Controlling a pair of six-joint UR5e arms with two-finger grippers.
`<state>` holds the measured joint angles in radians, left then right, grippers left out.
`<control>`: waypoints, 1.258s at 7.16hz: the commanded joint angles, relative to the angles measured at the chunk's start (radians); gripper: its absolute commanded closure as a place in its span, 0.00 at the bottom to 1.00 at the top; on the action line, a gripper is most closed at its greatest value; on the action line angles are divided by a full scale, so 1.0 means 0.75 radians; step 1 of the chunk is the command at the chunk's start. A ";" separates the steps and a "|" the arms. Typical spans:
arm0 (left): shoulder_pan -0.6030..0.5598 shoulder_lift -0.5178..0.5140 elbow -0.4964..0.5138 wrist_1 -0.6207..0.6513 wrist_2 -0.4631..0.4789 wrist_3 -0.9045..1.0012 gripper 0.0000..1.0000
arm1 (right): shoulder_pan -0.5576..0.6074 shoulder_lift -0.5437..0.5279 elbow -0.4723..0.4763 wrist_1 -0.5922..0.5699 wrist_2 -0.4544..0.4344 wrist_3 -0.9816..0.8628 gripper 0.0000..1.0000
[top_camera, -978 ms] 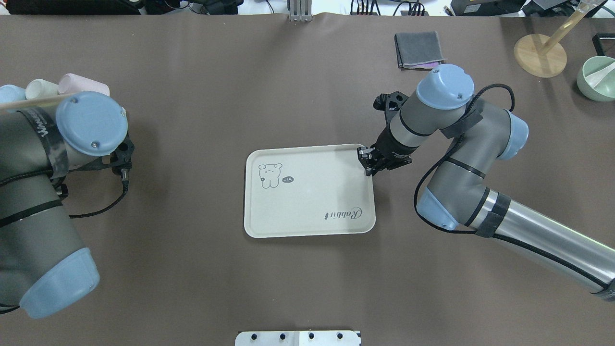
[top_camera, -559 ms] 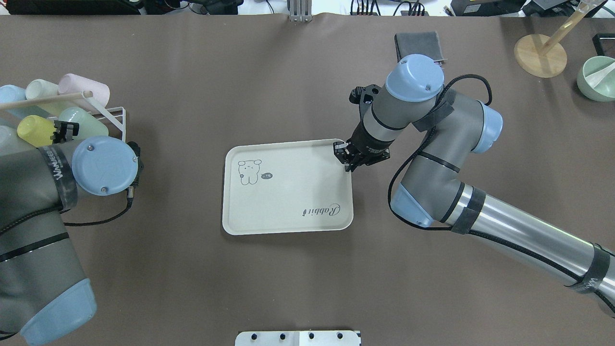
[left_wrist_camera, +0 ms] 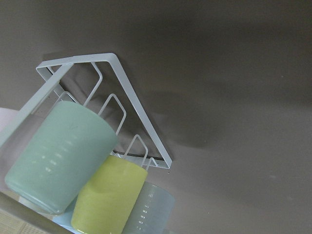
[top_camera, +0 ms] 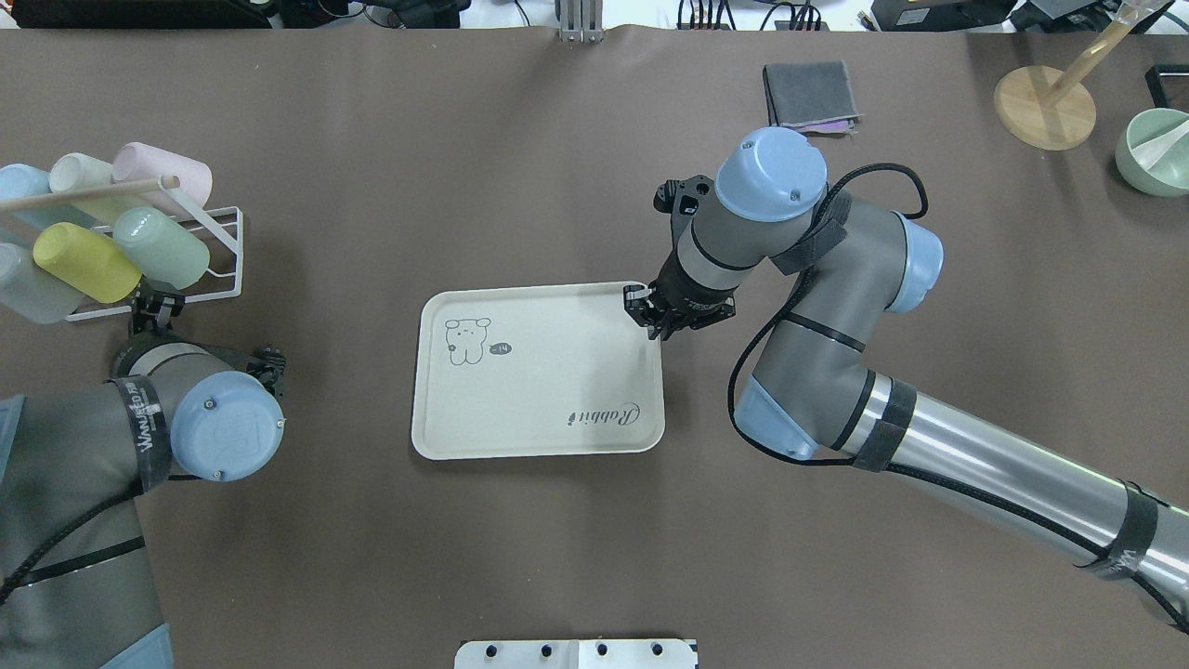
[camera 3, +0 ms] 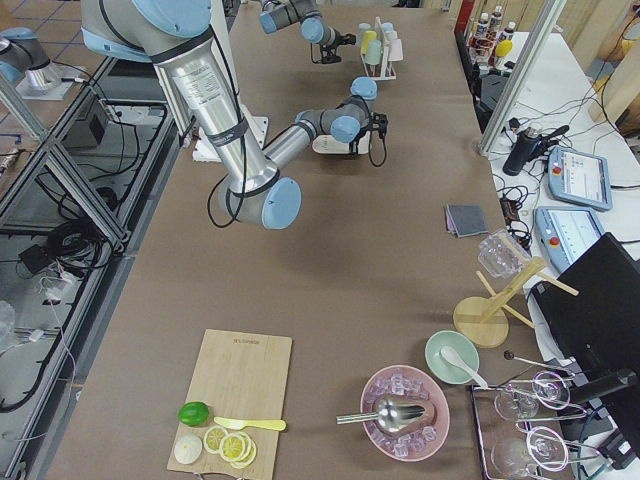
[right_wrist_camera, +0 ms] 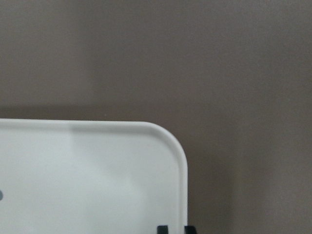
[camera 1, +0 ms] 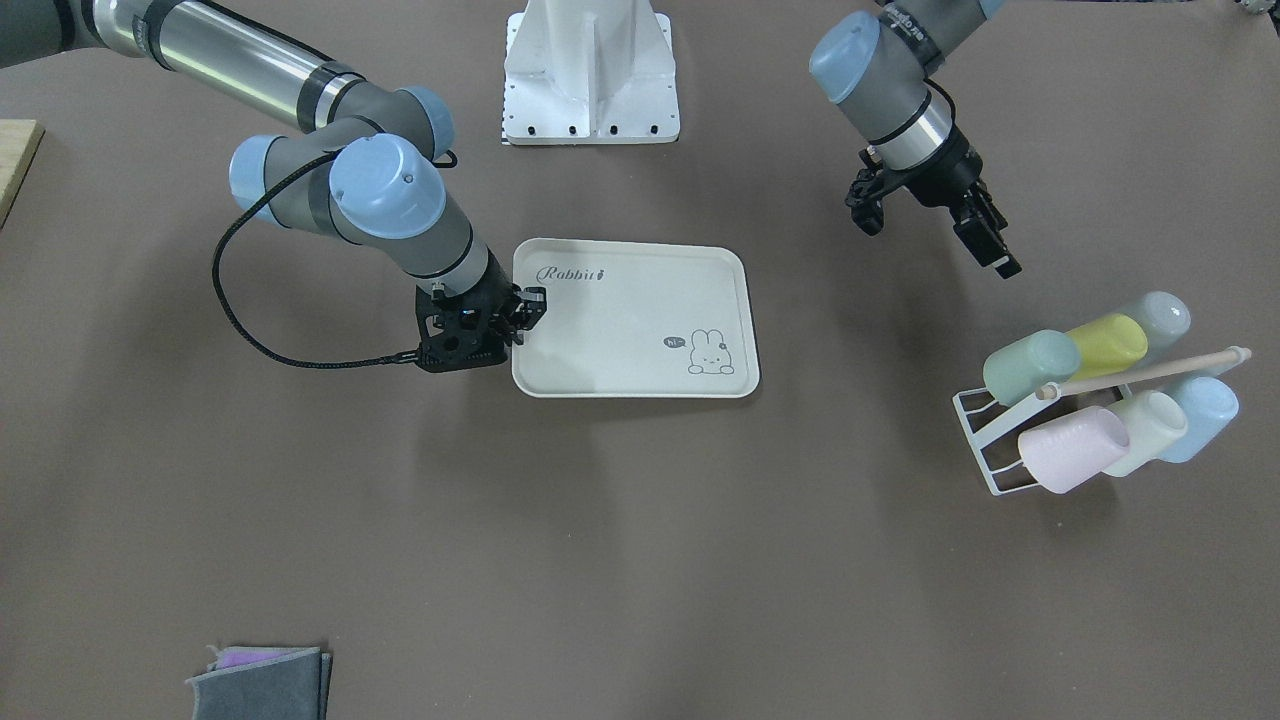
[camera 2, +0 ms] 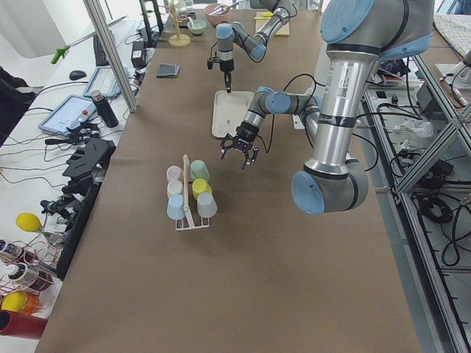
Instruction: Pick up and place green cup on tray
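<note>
The green cup (top_camera: 158, 246), pale mint, lies on its side in a white wire rack (top_camera: 234, 243) at the table's left. It also shows in the front view (camera 1: 1030, 365) and the left wrist view (left_wrist_camera: 58, 156). My left gripper (camera 1: 935, 240) is open and empty, hanging just near of the rack and apart from the cups. The cream tray (top_camera: 539, 400) lies at the table's middle. My right gripper (top_camera: 647, 314) is shut on the rim at its far right corner; the rim shows in the right wrist view (right_wrist_camera: 183, 165).
The rack also holds a yellow-green cup (top_camera: 84, 260), a pink cup (top_camera: 163, 167) and other pastel cups under a wooden rod. A folded grey cloth (top_camera: 810, 93), a wooden stand (top_camera: 1045, 107) and a green bowl (top_camera: 1156, 153) are at the far right.
My right gripper has dragged the tray leftward across the table. My left arm has drawn back toward the robot, uncovering the rack and its cups.
</note>
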<state>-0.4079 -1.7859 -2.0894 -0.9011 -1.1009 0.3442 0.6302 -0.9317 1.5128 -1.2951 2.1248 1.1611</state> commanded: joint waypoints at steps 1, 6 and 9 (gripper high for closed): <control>0.057 0.001 0.029 -0.005 0.152 0.155 0.03 | 0.011 -0.028 0.002 -0.005 0.000 -0.008 0.00; 0.084 0.004 0.131 -0.018 0.412 0.198 0.02 | 0.439 -0.234 0.079 -0.253 0.080 -0.766 0.00; 0.084 0.003 0.200 -0.038 0.486 0.198 0.02 | 0.711 -0.444 0.122 -0.353 0.128 -1.360 0.00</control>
<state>-0.3452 -1.7831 -1.9659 -0.9187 -0.7495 0.4925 1.0762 -1.1937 1.5996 -1.5467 2.1922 0.3058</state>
